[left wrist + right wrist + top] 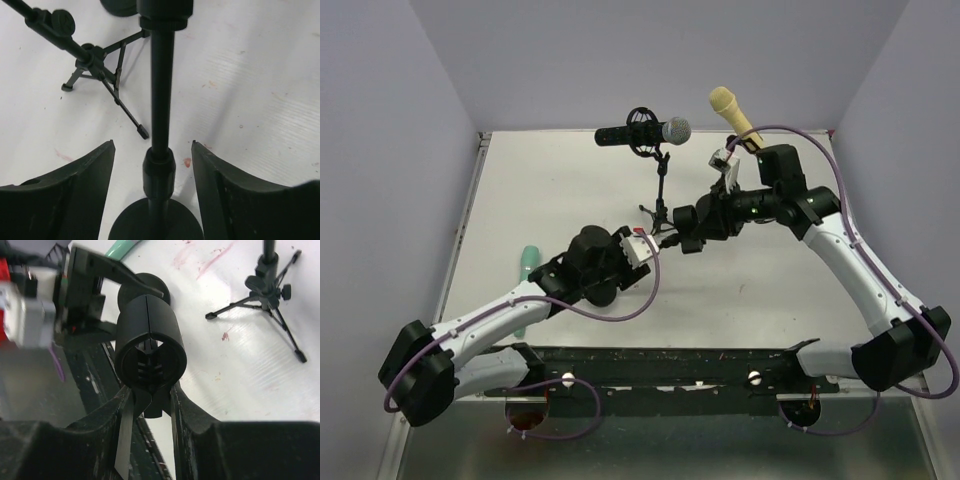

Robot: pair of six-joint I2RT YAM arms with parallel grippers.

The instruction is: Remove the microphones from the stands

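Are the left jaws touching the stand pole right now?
Apart. In the left wrist view the stand pole rises between the jaws of the left gripper, with bare table showing on both sides of it.

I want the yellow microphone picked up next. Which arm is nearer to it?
Right. The right arm bends just beside the yellow microphone at the far right; the left arm lies toward the near left, well away.

Stand pole matt black metal; clip smooth black plastic, slight sheen; table white, smooth, faintly stained.
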